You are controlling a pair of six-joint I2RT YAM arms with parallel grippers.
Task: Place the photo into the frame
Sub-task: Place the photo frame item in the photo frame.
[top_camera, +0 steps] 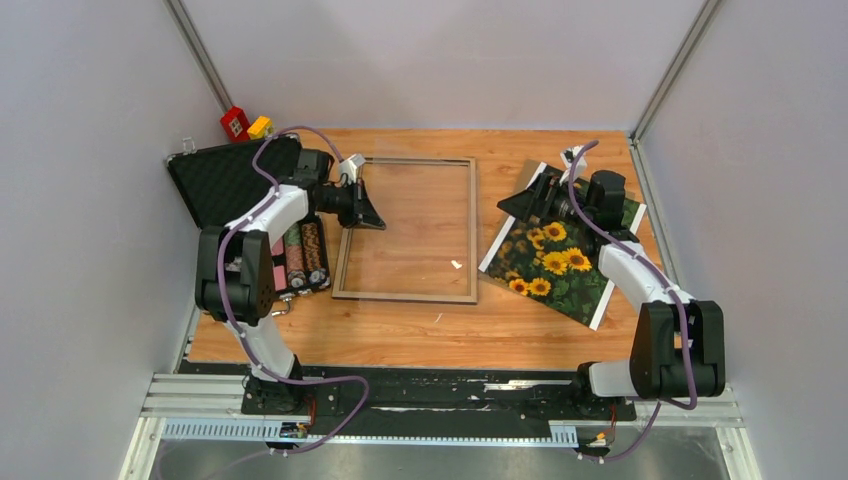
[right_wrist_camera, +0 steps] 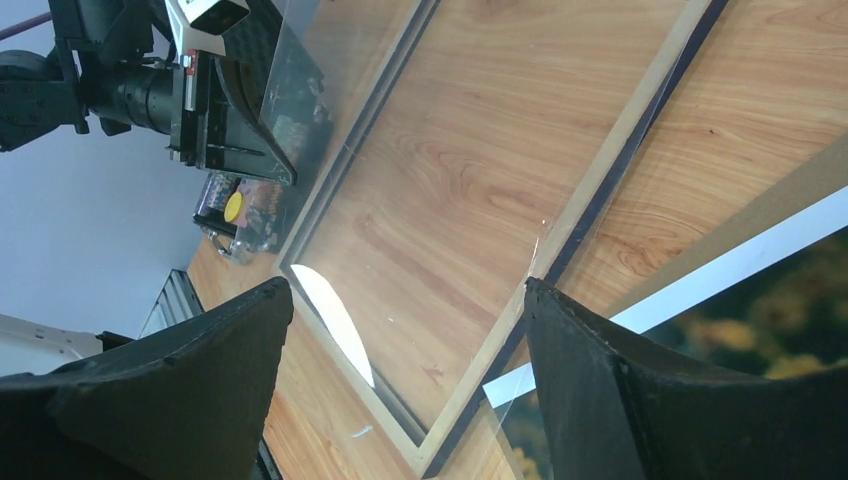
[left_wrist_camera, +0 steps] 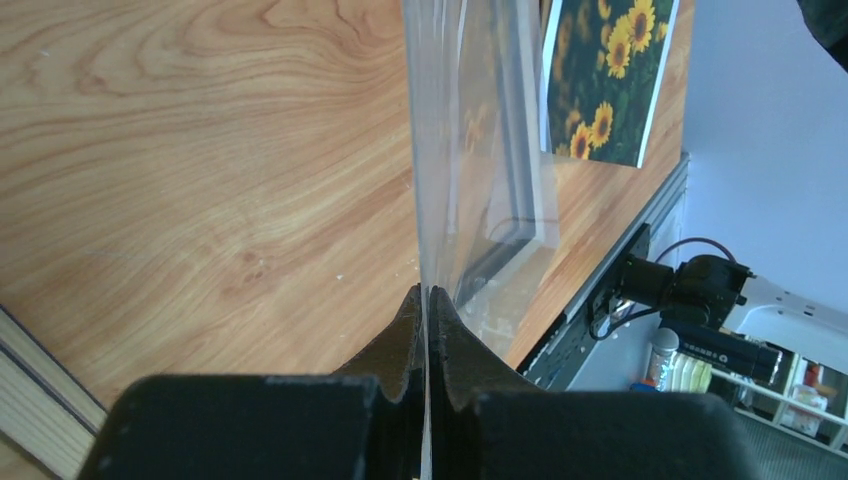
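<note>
The frame (top_camera: 474, 230) lies flat mid-table, tan back up, its dark front edge showing in the right wrist view (right_wrist_camera: 620, 170). My left gripper (top_camera: 372, 212) is over the middle of the frame's left side, shut on the clear pane (left_wrist_camera: 470, 150), which stands edge-on from its jaws (left_wrist_camera: 427, 300). The sunflower photo (top_camera: 555, 262) lies face up to the right of the frame, white strips along two edges (right_wrist_camera: 720, 270). Above the photo's far-left corner my right gripper (top_camera: 522, 205) hovers open (right_wrist_camera: 407, 300), with nothing held between its fingers.
An open black foam-lined case (top_camera: 225, 180) with rows of poker chips (top_camera: 300, 255) sits left of the frame. Red and yellow toy blocks (top_camera: 240, 124) stand in the far-left corner. A brown panel edge (right_wrist_camera: 790, 190) shows beside the photo. Walls close in on three sides.
</note>
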